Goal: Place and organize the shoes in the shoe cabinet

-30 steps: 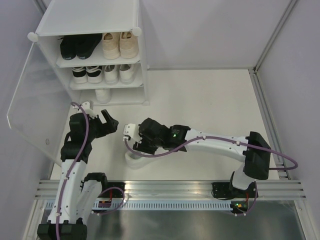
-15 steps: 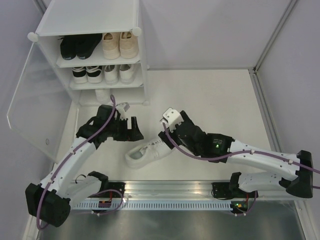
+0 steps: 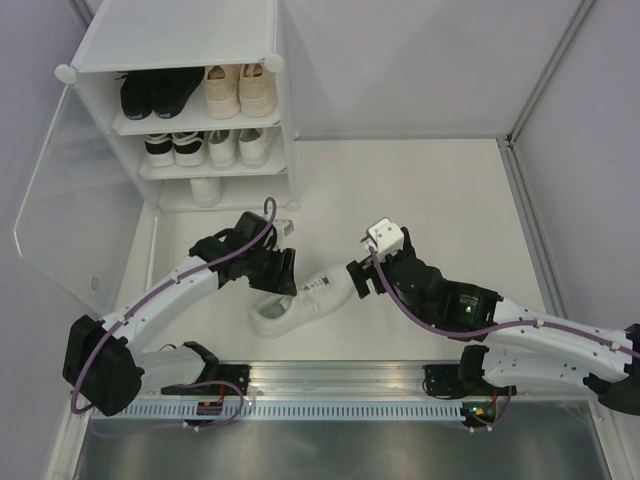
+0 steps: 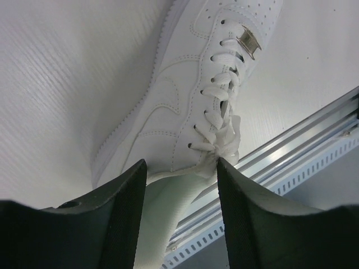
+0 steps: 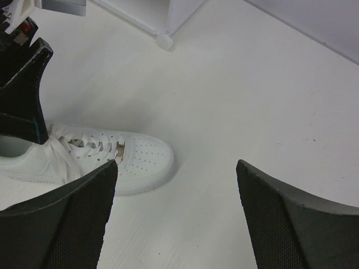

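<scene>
Shoe cabinet (image 3: 180, 35), far left, awaits; your left gripper (image 3: 284, 271) straddles the laced instep of the white sneaker (image 3: 312, 296) on the table (image 3: 420, 200) (grip unconfirmed). Catch only laces (image 4: 220, 92) and it could slip mid-lift. Your right gripper (image 5: 176, 163) gapes wide, empty, beside the toe.

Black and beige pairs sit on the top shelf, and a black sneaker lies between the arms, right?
No: that sneaker is white, as the top external view shows. The black pair and beige pair do sit on the top shelf.
</scene>
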Robot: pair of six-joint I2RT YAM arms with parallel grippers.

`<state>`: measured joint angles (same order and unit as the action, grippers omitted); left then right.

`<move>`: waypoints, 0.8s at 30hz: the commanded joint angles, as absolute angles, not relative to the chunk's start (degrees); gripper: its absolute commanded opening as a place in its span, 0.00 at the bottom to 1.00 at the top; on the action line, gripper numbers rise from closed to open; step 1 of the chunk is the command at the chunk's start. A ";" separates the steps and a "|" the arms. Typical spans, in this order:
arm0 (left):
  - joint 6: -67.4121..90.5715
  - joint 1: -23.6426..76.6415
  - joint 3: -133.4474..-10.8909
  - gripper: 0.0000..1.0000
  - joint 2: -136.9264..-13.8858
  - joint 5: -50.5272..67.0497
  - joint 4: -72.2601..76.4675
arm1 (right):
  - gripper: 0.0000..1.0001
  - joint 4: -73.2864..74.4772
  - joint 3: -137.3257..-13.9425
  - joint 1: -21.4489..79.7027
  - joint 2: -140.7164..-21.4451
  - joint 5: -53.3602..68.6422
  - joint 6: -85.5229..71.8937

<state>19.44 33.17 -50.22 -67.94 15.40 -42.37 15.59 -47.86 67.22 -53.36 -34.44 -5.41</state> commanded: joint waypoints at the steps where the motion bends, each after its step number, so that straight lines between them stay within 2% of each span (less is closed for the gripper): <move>1: 17.75 35.68 -52.21 0.57 -70.66 10.29 -42.71 | 0.90 12.66 -46.50 66.97 -52.73 -35.07 -6.77; 7: 17.75 37.53 -52.03 0.51 -74.88 3.44 -42.10 | 0.90 12.13 -45.97 66.80 -53.61 -34.37 -6.94; 10: 18.28 37.53 -51.59 0.40 -74.97 1.41 -40.70 | 0.90 11.95 -45.70 66.80 -53.79 -34.28 -7.21; 11: 18.28 37.62 -51.50 0.34 -75.06 1.49 -40.17 | 0.90 11.87 -45.62 66.80 -53.88 -34.10 -7.21; 15: 19.24 37.62 -50.37 0.31 -77.16 4.13 -36.14 | 0.90 11.60 -45.44 66.80 -54.31 -34.01 -7.47; 16: 20.21 37.62 -50.10 0.11 -77.69 4.74 -35.17 | 0.90 11.60 -45.35 66.71 -54.40 -33.93 -7.64; 17: 20.91 37.62 -49.92 0.03 -78.48 4.83 -34.37 | 0.90 11.60 -45.35 66.71 -54.40 -34.01 -7.65; 21: 24.16 37.53 -49.22 0.02 -78.23 4.23 -30.77 | 0.89 11.69 -45.53 66.80 -54.06 -34.01 -7.91; 24: 28.03 36.92 -50.18 0.02 -76.74 -1.30 -30.23 | 0.89 12.04 -45.70 66.80 -53.88 -34.10 -8.09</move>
